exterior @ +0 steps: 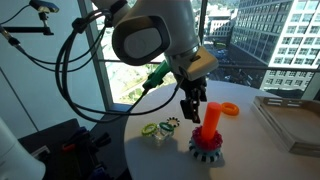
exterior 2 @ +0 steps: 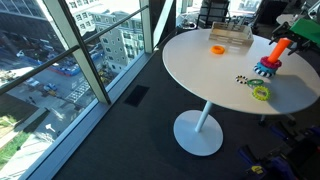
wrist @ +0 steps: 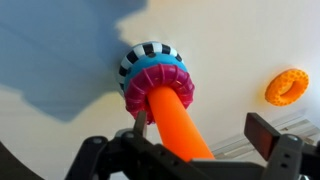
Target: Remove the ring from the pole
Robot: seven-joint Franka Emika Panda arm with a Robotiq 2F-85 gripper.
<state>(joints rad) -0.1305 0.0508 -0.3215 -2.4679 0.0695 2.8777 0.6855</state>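
The orange pole (wrist: 172,118) stands upright on a blue-teal toothed base (wrist: 150,68) over a black-and-white striped disc. A magenta ring (wrist: 135,92) sits low on the pole, resting on the base. My gripper (wrist: 203,126) is open and empty. Its fingers straddle the upper part of the pole, which is nearer the left finger. In both exterior views the pole (exterior: 208,125) (exterior 2: 274,58) stands on the round white table, and the gripper (exterior: 191,112) hangs at its top.
A loose orange ring (wrist: 287,86) (exterior: 227,110) (exterior 2: 217,48) lies on the table (exterior 2: 200,70) beyond the pole. Green and yellow toothed rings (exterior: 160,129) (exterior 2: 260,92) lie nearby. A wooden tray (exterior 2: 230,37) sits at the table's far side. Windows run along one side of the table.
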